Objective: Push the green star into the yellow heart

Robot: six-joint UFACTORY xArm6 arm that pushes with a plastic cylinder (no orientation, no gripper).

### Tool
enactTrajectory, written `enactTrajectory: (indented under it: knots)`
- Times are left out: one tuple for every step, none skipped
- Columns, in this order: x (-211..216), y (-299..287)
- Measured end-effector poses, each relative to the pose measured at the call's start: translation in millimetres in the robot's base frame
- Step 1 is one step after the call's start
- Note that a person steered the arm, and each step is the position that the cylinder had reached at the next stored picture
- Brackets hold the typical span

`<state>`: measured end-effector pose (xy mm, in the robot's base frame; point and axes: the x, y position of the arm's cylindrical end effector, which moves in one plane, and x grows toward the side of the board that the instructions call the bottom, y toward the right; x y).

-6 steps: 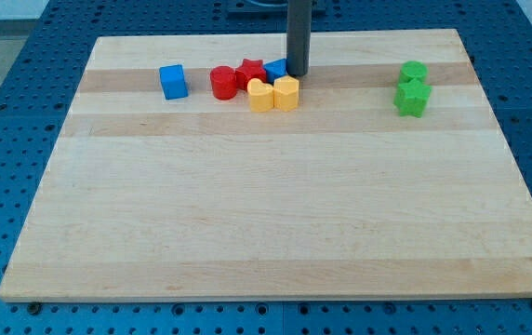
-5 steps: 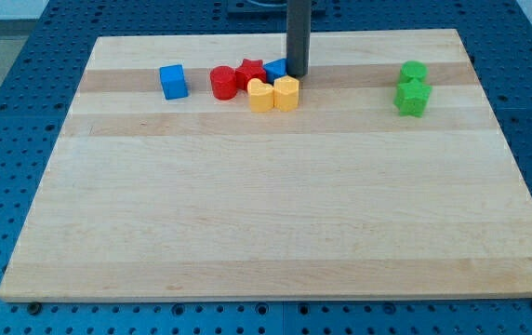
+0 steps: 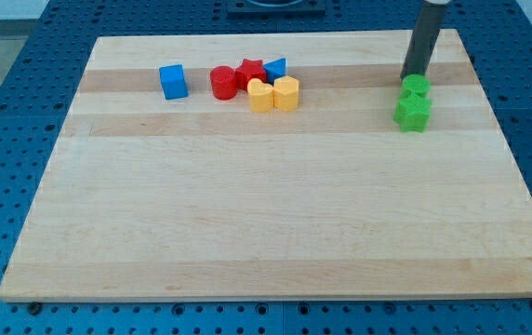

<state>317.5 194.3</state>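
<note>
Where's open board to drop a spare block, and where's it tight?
Free: everything below the yellow heart and green star, plus the strip between them. Tight: the top-left cluster around the red star, and the view's right, where my tip sits right behind the green blocks.

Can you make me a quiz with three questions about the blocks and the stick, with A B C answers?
1. Where is my tip?
A. Beside the blue cube
B. Right behind the two green blocks, at the view's right
C. At the view's bottom

2. How many yellow blocks are there?
A. One
B. Two
C. Four

3. Is the green star touching the yellow heart?
A. Yes
B. No, they are far apart
C. It lies on top of it

Answers:
1 B, the rod ends right behind the other green block.
2 B, the heart and a second yellow block sit side by side.
3 B, bare board lies between them.
</note>
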Motion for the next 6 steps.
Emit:
enactTrajectory:
  knots:
    - [8.5, -1.2]
    - [16.5, 17.3]
    - [42.9, 37.6]
    - [66.3, 33.2]
    - [86.1, 13.3]
    - [110.2, -8.4]
